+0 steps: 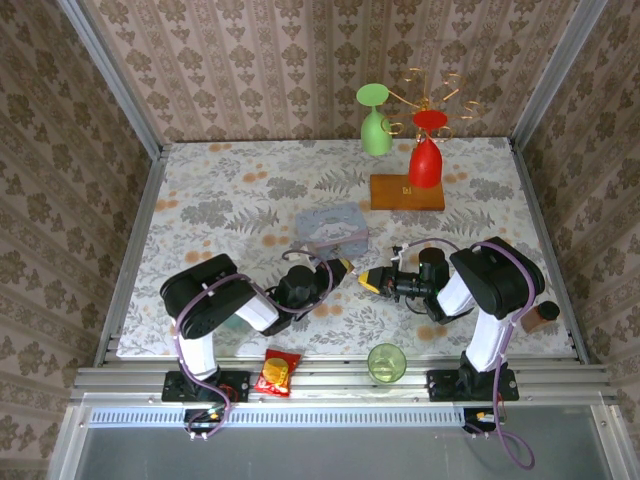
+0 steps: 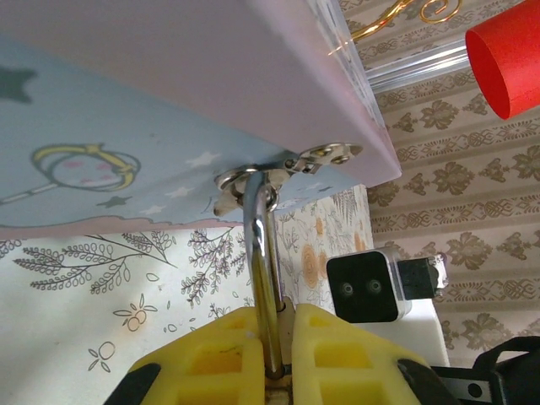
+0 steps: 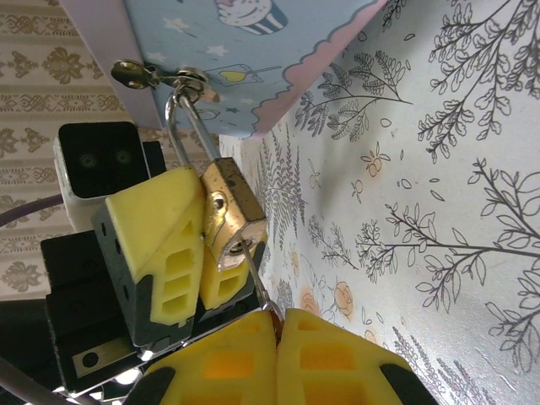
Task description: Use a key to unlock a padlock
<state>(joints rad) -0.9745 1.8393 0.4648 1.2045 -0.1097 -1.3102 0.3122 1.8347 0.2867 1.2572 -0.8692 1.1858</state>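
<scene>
The left gripper [image 3: 198,260] is clamped narrow on the padlock [image 3: 229,211], its yellow fingers [image 2: 219,346] pinching the brass body and the foot of the silvery shackle [image 2: 261,245]. The shackle passes through the hasp [image 2: 253,181] of the pale blue cartoon tin [image 1: 330,228], so the padlock sits at the tin's near side. The right gripper [image 3: 274,333] is squeezed shut on a thin silvery key [image 3: 256,277] whose tip meets the padlock's base. The tin's lid is down, its contents hidden. A green cup [image 1: 386,362] stands at the near edge of the table [image 1: 220,190]; what it holds I cannot tell
</scene>
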